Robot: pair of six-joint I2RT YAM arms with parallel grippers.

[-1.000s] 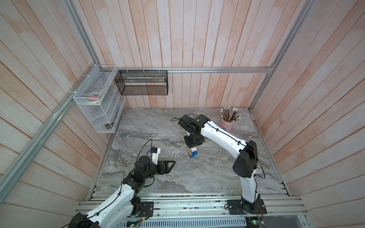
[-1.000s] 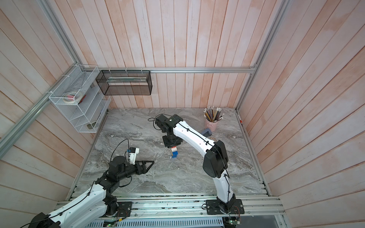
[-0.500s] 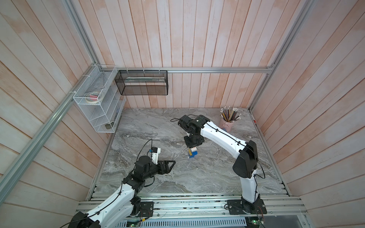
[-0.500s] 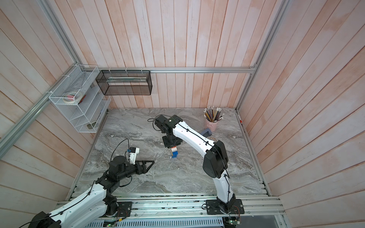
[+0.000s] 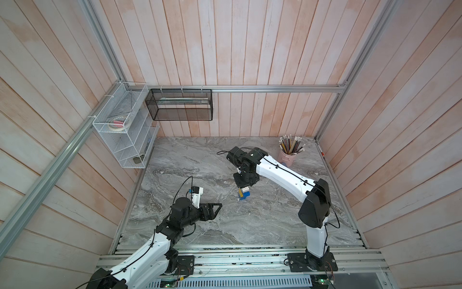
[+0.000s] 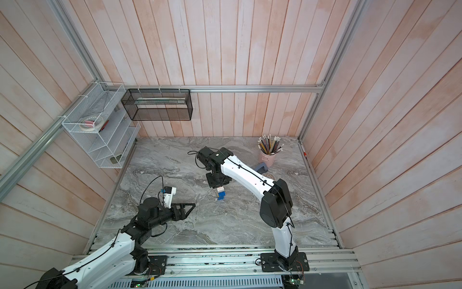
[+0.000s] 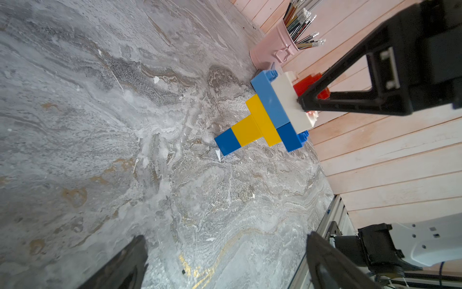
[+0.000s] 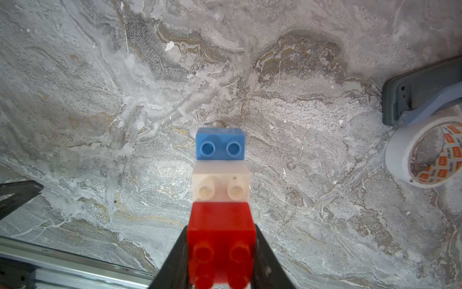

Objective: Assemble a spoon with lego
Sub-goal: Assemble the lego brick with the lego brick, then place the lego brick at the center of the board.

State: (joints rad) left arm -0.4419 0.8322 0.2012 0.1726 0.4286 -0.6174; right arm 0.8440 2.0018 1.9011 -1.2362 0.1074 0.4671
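The spoon (image 7: 265, 117) stands upright near the middle of the marble table. It has a blue and yellow stem below and a wider blue, white and red head on top. The lower blue stem end (image 5: 243, 194) (image 6: 220, 195) is at or just above the marble. In both top views it shows under the right wrist. My right gripper (image 8: 221, 240) points down and is shut on the spoon's red top brick (image 8: 221, 225). Toward the front left my left gripper (image 7: 225, 240) is open and empty, low over the table and aimed at the spoon (image 5: 217, 211).
A pink cup of pencils (image 5: 287, 157) stands at the back right. A grey hole punch (image 8: 412, 90) and a tape roll (image 8: 400, 155) lie under the right arm. A white wire shelf (image 5: 120, 130) and a black mesh basket (image 5: 180, 105) hang on the walls.
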